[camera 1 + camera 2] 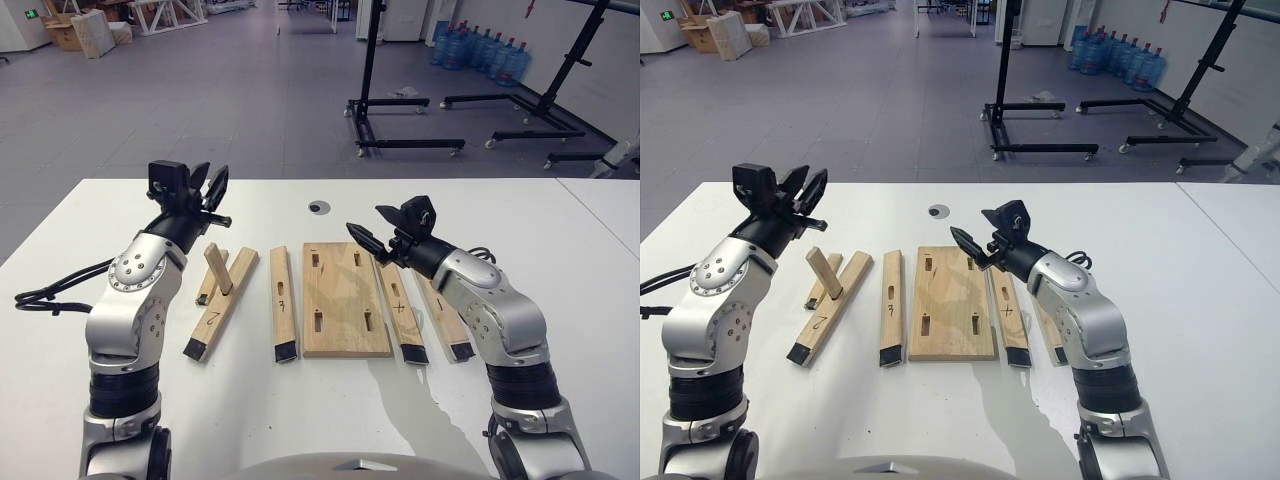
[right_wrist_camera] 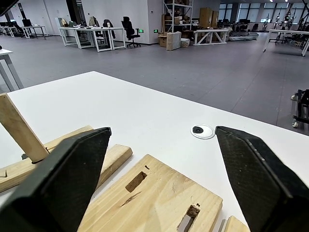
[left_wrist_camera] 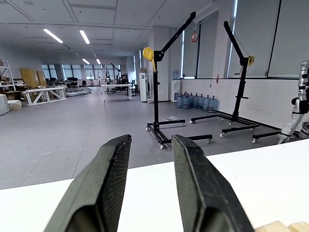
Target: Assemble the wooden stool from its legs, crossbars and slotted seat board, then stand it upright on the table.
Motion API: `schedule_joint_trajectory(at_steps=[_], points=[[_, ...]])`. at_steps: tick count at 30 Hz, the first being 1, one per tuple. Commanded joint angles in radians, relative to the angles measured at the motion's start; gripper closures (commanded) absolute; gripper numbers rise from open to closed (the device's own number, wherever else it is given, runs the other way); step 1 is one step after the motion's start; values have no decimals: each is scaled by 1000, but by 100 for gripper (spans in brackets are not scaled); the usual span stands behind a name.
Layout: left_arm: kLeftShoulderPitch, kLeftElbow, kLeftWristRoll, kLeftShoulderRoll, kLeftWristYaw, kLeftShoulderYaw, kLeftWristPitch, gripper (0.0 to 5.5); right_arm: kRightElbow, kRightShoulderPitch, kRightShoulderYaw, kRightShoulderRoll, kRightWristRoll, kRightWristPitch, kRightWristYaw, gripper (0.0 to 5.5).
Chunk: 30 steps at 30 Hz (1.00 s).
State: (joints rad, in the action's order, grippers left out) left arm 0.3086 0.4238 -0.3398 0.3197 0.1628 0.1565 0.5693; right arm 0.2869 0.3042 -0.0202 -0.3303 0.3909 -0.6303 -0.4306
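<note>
The right gripper [image 1: 365, 221] hovers, fingers spread empty over the seat board's [image 1: 340, 310] far edge, probably to grasp it; the left gripper [image 1: 212, 182] gapes likewise.

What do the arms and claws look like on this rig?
The left arm and right arm have rounded silver-grey shells with small dark screw holes and black banded cuffs lower down. The left claw and right claw are matt black and two-pronged, each prong a flat wedge tapering to a point. A black cable runs off beside the left arm.
</note>
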Motion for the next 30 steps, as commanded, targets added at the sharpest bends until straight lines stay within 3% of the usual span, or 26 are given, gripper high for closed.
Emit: schedule_joint_trajectory(at_steps=[1,10,14,19,22,25,28,30], points=[[4,-44,29,-5,-1,-19,-13,399,4,14,0,2,-7,2,4,151],[-158,-271,105,-60,55,-93,-196,399,7,0,5,0,-3,-4,6,151],[-70,-199,88,-55,26,-61,-168,399,10,15,22,7,14,-13,10,151],[193,82,-25,-13,-67,39,79,399,21,25,33,16,29,-24,19,151],[358,237,-205,49,-127,176,371,399,44,-1,42,10,30,-27,26,151],[448,236,-571,271,-26,461,596,399,76,-47,85,-6,34,-31,40,151],[302,58,-756,500,195,785,680,399,102,-98,146,-36,41,-34,40,151],[115,5,-764,572,375,863,691,399,113,-130,188,-57,44,-35,37,151]])
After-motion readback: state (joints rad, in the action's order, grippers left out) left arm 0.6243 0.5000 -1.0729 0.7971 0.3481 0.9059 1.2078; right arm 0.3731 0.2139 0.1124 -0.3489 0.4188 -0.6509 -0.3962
